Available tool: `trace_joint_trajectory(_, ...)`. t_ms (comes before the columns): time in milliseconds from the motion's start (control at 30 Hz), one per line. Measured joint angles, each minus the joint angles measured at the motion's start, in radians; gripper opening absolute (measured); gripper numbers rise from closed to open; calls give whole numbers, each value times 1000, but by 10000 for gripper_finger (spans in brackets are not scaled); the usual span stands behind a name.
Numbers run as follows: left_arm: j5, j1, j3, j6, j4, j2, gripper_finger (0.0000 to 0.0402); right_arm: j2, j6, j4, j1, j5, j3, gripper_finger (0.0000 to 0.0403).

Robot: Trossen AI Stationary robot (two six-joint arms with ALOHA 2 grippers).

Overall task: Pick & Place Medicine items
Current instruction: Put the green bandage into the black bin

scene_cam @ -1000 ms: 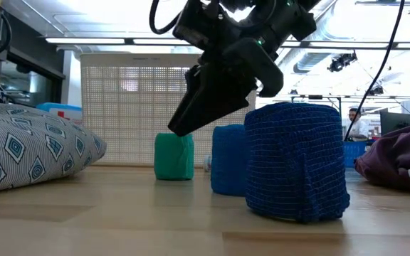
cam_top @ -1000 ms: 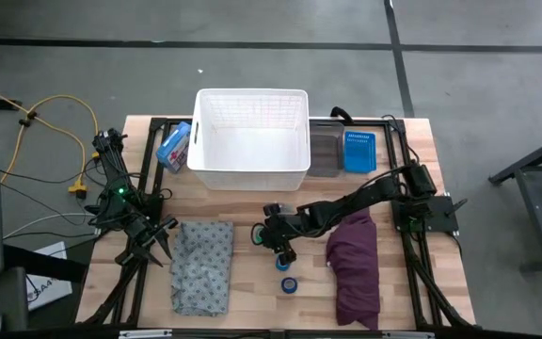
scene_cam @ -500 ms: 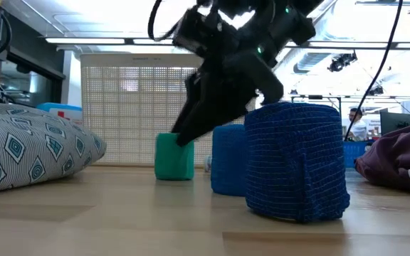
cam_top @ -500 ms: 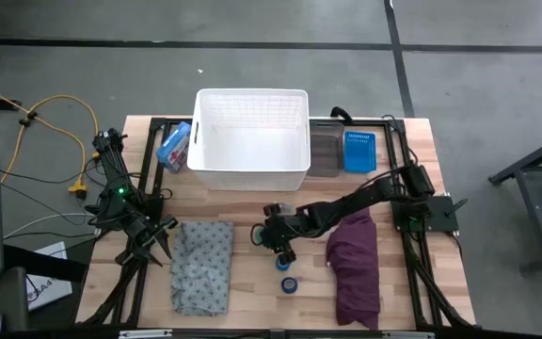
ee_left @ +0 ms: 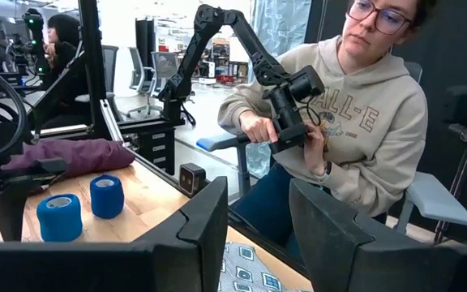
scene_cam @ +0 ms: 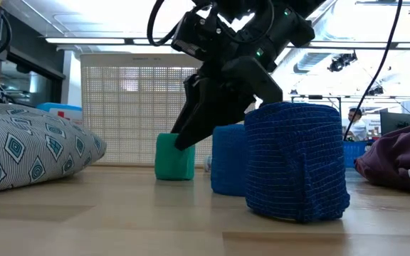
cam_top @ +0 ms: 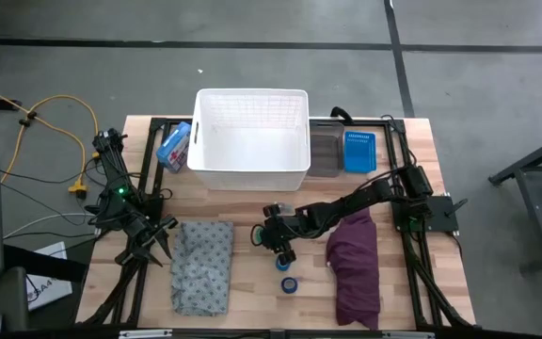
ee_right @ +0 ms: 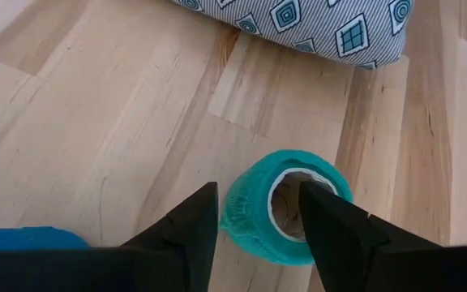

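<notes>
At the back of the table we find the white basket [cam_top: 252, 132]; nothing shows inside it. Beside it stand a grey tray [cam_top: 325, 151] and a blue tray [cam_top: 358, 151].

Compared with a second ago, the right gripper [ee_right: 254, 217] has come lower onto the green roll [ee_right: 289, 204]: one finger [ee_right: 331, 219] is inside its core, the other outside its wall, apart, not yet clamped. Two blue rolls [scene_cam: 296, 160] [scene_cam: 228, 159] stand just beside it, unmoved. The left gripper [cam_top: 155, 243] waits near the grey patterned cloth [cam_top: 202, 264], fingers slightly apart, holding nothing.

A person's sweatshirt [ee_left: 379, 122] reads "ALL-E".
</notes>
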Motion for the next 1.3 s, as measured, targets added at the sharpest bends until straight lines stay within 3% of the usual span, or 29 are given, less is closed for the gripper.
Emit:
trace_joint_trajectory(267,0,0,0,0,0,0,127,1,-9,-6,0,7,0,105)
trace_joint_trajectory(867,0,0,0,0,0,0,127,2,-24,-10,1,23,-2,33)
trace_joint_trajectory(1100,0,0,0,0,0,0,127,-16,-52,-6,0,33,-5,25)
trace_joint_trajectory(1300,0,0,0,0,0,0,127,-137,-75,-9,1,40,5,24)
